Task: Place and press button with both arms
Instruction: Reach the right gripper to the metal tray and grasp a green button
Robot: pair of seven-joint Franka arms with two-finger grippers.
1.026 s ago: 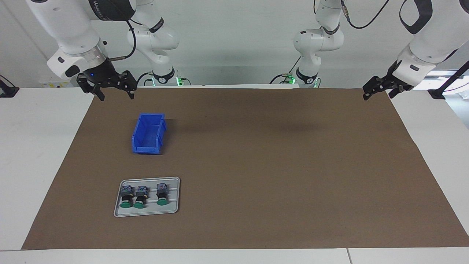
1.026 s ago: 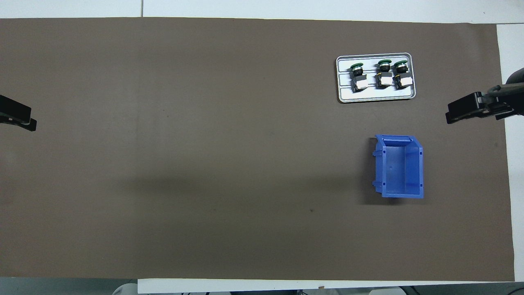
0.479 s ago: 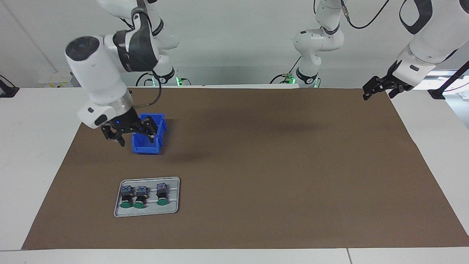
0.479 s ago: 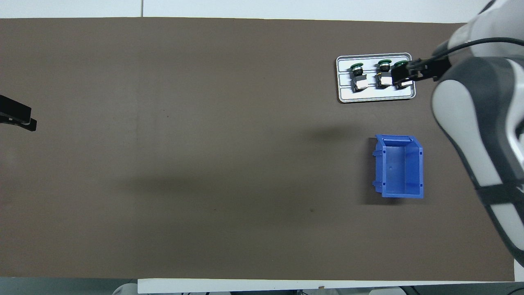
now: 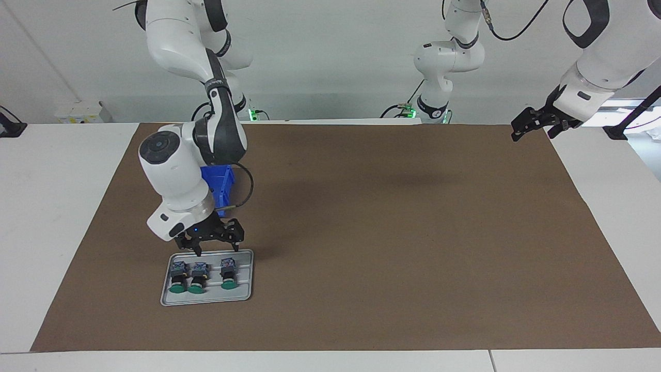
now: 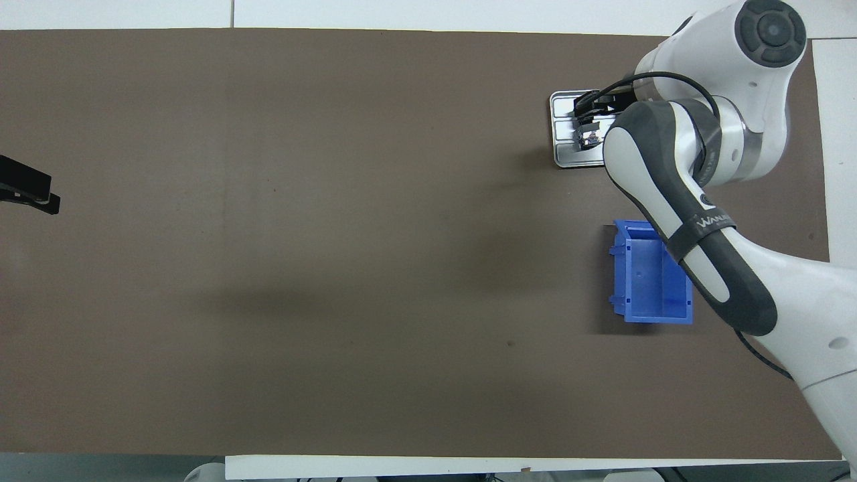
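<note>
Three green-capped buttons [image 5: 178,279] [image 5: 198,279] [image 5: 227,276] lie side by side on a small grey tray [image 5: 206,298] toward the right arm's end of the table. My right gripper [image 5: 217,250] is open and empty, fingers pointing down, well above the middle of the tray and touching no button. In the overhead view the right arm covers most of the tray [image 6: 566,157]; only one button [image 6: 589,137] partly shows, under the right gripper [image 6: 594,110]. My left gripper [image 5: 533,133] is open and empty and waits raised over the middle of the mat's edge at the left arm's end [image 6: 30,194].
A blue open bin [image 6: 646,281] stands on the brown mat nearer to the robots than the tray; in the facing view the right arm hides most of the bin [image 5: 223,181]. White table borders the mat [image 5: 392,232] at both ends.
My right arm has swung out from its raised rest spot, past the blue bin, and lowered its open gripper to well above the tray. The left arm has not moved.
</note>
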